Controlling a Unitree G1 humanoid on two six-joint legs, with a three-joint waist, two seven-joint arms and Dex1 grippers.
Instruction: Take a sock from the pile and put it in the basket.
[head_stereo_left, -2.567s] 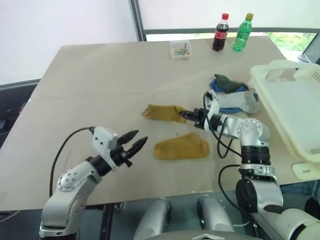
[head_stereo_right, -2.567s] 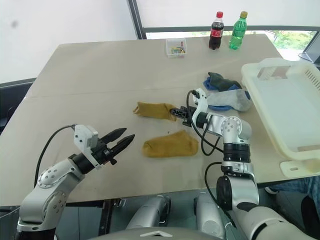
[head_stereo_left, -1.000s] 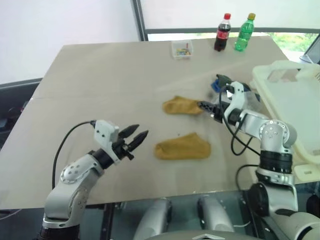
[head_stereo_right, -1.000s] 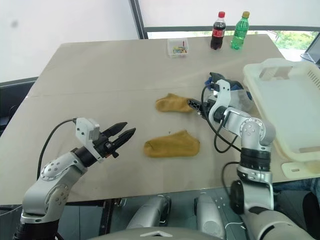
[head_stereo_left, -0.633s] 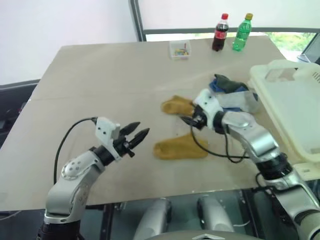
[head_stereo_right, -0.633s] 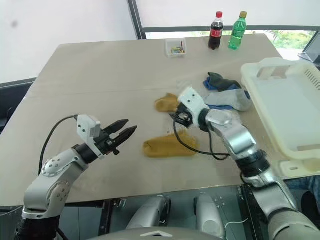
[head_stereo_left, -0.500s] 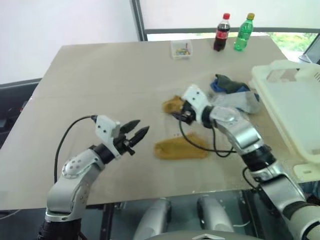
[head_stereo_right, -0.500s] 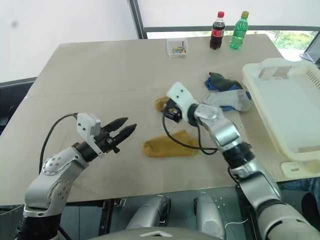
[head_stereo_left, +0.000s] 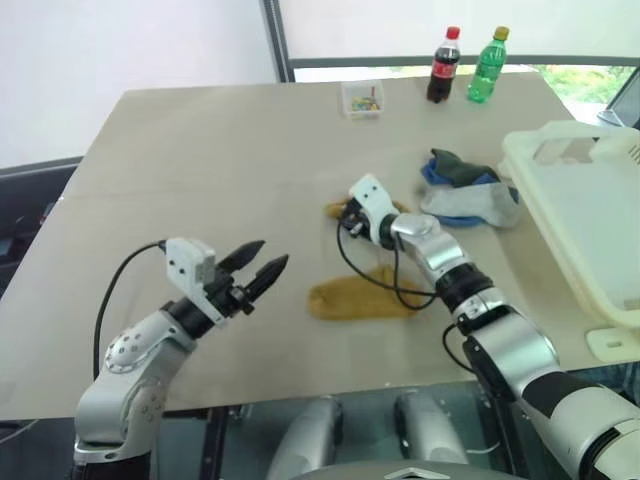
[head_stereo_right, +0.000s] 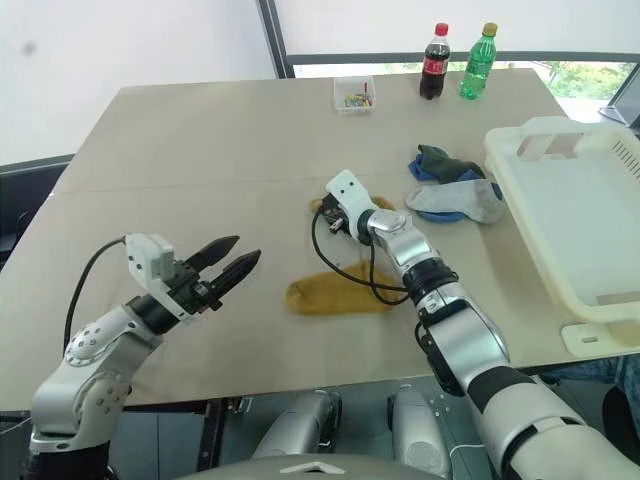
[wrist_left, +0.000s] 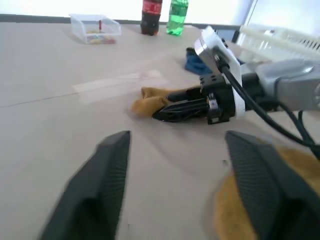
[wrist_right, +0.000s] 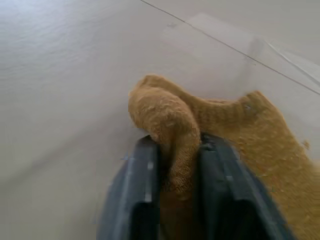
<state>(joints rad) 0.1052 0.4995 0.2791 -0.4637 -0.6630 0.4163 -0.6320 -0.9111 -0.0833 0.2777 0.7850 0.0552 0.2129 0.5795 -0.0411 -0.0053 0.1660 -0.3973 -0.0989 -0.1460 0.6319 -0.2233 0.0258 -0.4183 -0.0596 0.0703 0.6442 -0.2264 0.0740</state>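
My right gripper (wrist_right: 176, 165) is shut on a raised fold of a mustard-yellow sock (wrist_right: 240, 130) that lies on the table near its middle (head_stereo_left: 392, 207). A second mustard sock (head_stereo_left: 362, 297) lies flat just in front of it. The pile (head_stereo_left: 465, 190) of dark green, blue and light grey socks sits to the right, beside the cream-white basket (head_stereo_left: 590, 200) at the table's right edge. My left gripper (head_stereo_left: 272, 253) hovers open and empty over the table's front left, pointing toward the right gripper (wrist_left: 175, 110).
A small clear plastic box (head_stereo_left: 361, 98), a cola bottle (head_stereo_left: 441, 65) and a green bottle (head_stereo_left: 487, 65) stand at the table's far edge. A black cable (head_stereo_left: 375, 285) loops from my right wrist over the front sock.
My right arm swung left, rolled and dropped onto the mustard sock's left end, and its fingers closed on a fold. The left gripper opened wider.
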